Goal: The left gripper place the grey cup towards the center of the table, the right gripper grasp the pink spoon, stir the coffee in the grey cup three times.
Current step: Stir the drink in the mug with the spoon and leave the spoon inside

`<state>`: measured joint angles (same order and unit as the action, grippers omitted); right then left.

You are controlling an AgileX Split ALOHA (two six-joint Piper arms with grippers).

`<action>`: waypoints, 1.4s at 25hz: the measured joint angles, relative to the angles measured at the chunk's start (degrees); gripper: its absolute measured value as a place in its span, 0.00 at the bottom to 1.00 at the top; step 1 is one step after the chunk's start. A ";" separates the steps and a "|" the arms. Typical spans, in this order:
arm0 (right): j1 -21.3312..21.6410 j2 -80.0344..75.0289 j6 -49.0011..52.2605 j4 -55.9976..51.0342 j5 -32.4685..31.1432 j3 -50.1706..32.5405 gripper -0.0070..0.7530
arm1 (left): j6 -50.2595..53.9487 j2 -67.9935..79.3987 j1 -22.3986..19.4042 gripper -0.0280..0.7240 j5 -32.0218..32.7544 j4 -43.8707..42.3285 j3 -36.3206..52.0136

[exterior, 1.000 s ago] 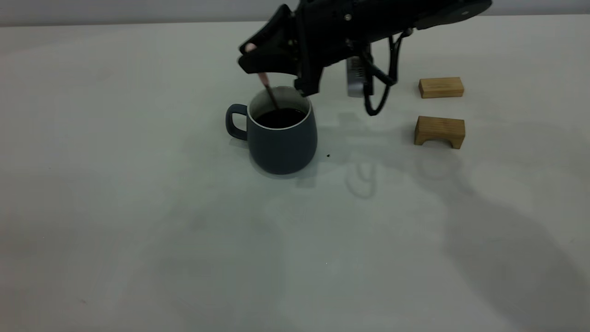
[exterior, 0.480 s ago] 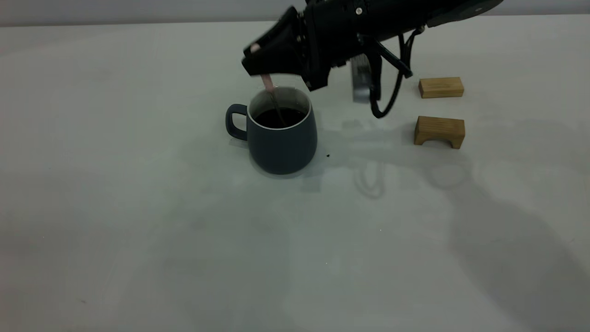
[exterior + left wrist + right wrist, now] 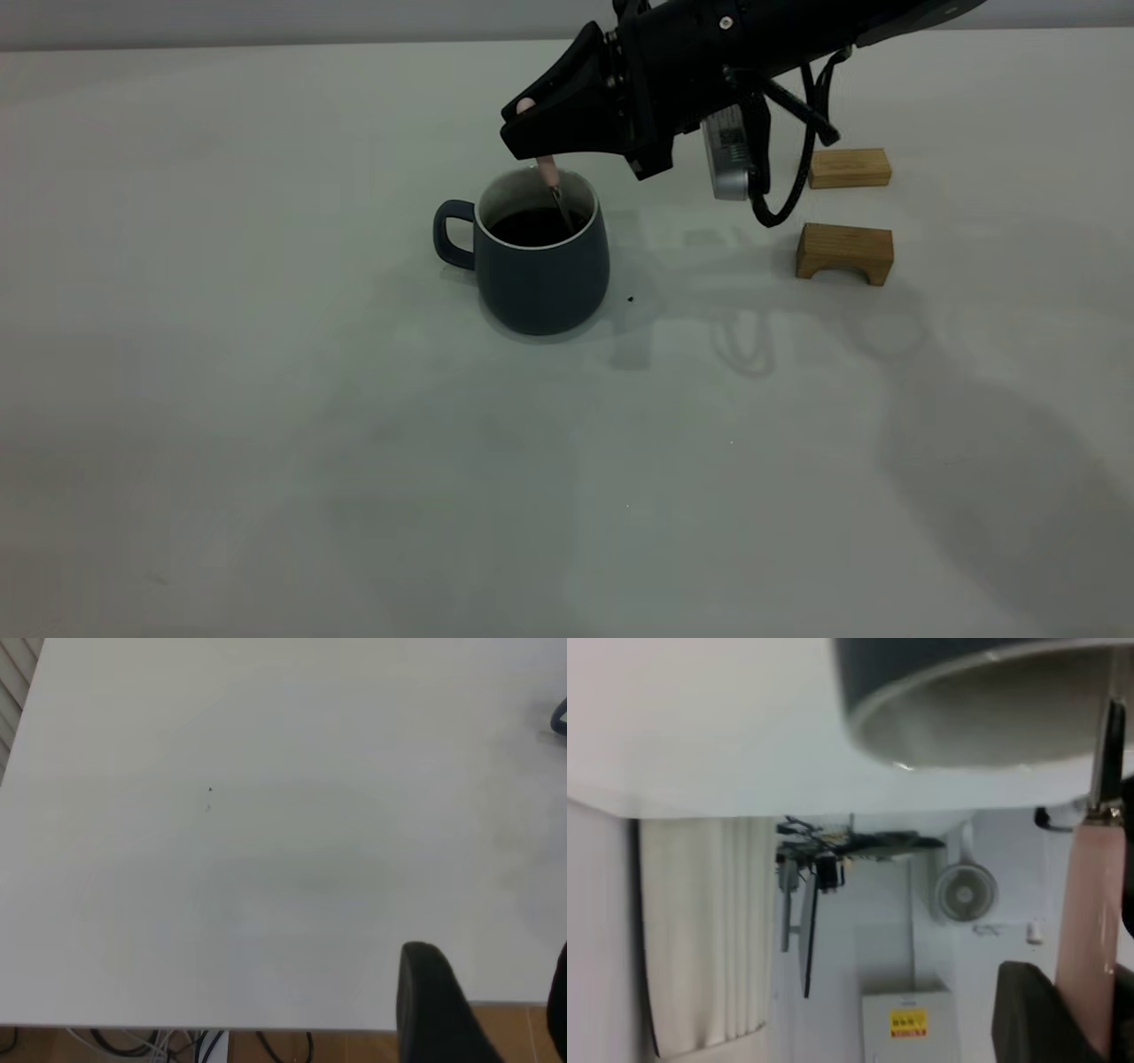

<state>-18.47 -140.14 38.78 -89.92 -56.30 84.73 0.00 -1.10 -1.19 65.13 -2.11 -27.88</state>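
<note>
Right gripper [image 3: 529,133] is clamped on pink spoon [image 3: 548,170] directly above grey cup [image 3: 542,264]; spoon hangs steeply, bowl in coffee [image 3: 532,227]. Left gripper is partly open.

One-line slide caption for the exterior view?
Right gripper holds the pink spoon dipped in the coffee of the grey cup; two wooden blocks beside.
</note>
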 joint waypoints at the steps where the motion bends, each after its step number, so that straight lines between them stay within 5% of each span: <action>1: -0.34 0.00 -0.38 -0.37 -0.49 0.00 0.19 | 0.00 0.00 0.00 0.55 0.00 0.00 0.00; 10: -1.97 0.00 -16.30 -9.18 1.77 0.00 0.19 | 0.00 0.00 0.00 0.55 0.00 0.00 0.00; 20: 0.39 0.00 -0.06 0.75 -0.46 0.00 0.19 | 0.00 0.00 0.00 0.55 0.00 0.00 0.00; 29: -2.65 0.00 -14.56 -9.45 0.93 0.00 0.19 | 0.00 0.00 0.00 0.55 0.00 0.00 0.00; 35: -0.43 0.00 -11.53 -5.69 0.28 0.00 0.19 | 0.00 0.00 0.00 0.55 0.00 0.00 0.00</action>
<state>-18.90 -140.14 27.25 -95.61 -56.02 84.73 0.00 -1.10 -1.19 65.13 -2.11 -27.88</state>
